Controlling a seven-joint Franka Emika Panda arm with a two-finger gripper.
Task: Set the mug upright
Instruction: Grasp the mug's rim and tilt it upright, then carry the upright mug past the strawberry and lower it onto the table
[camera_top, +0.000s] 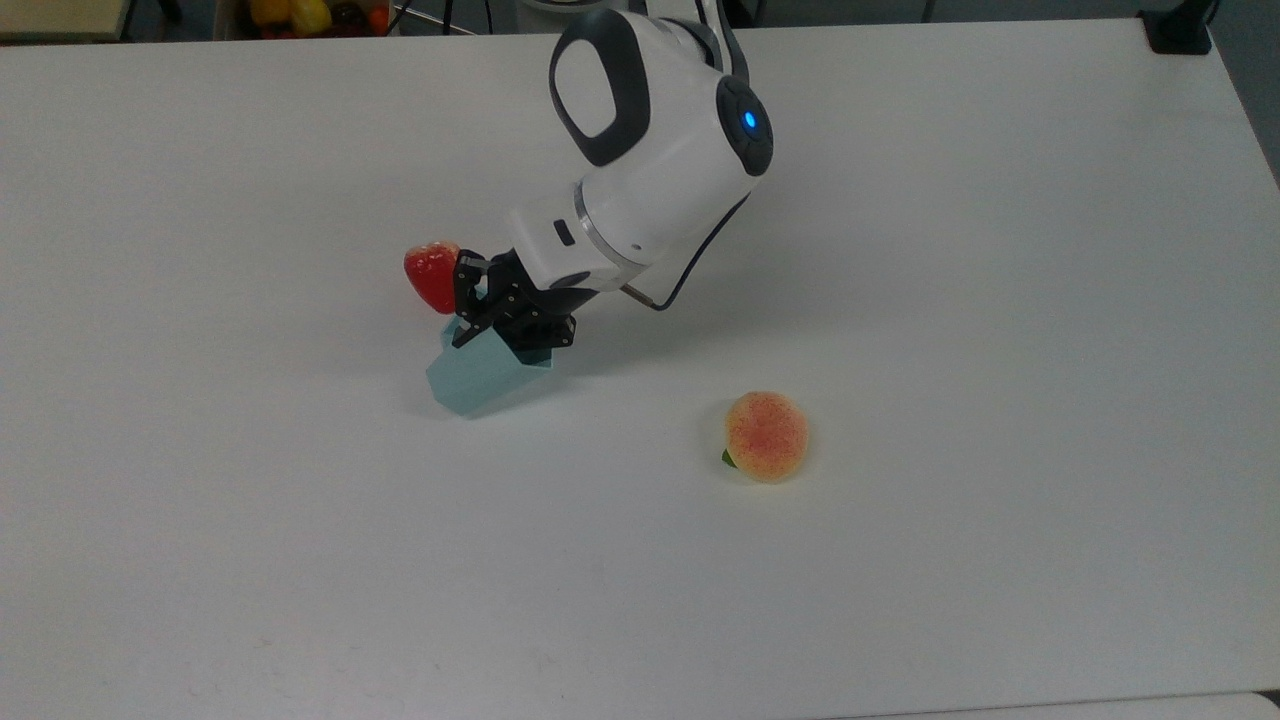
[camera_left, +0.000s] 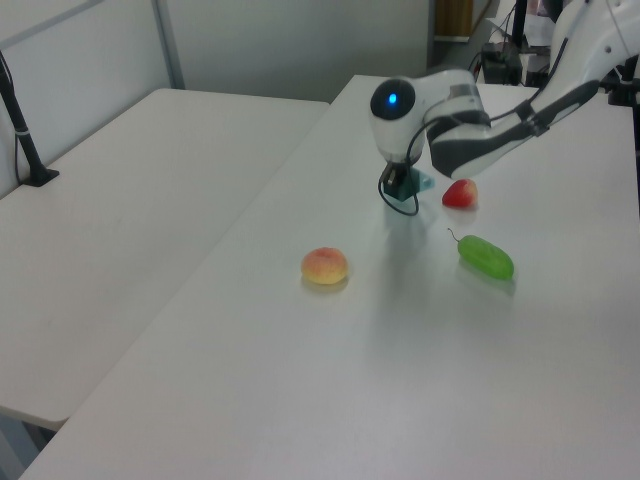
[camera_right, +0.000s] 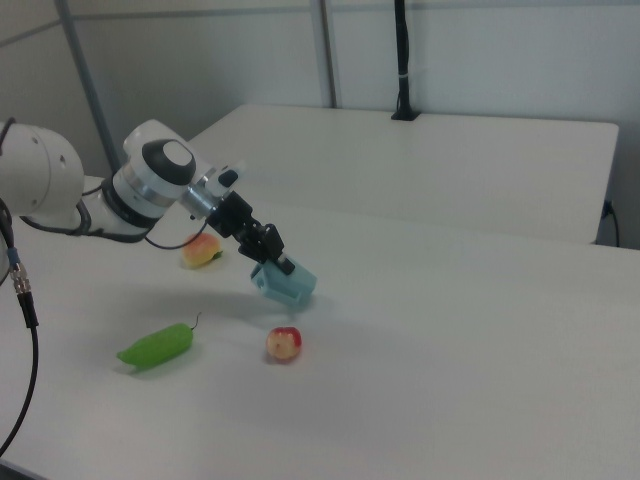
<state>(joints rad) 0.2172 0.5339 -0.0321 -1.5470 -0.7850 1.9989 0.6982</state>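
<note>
Now the mug (camera_top: 478, 375), tilted, rim between the pincer (camera_top: 500, 325) fingers.

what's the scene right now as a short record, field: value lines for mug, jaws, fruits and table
mug: pale teal mug, tilted, lifted off the table in the right view, not yet upright
gripper: jaws shut on the mug's rim end
strawberry: just beyond the mug, at the top view's left of the gripper
peach: apart, at the top view's right of the mug
green fruit: lying near the strawberry in the right view
table: white
</note>
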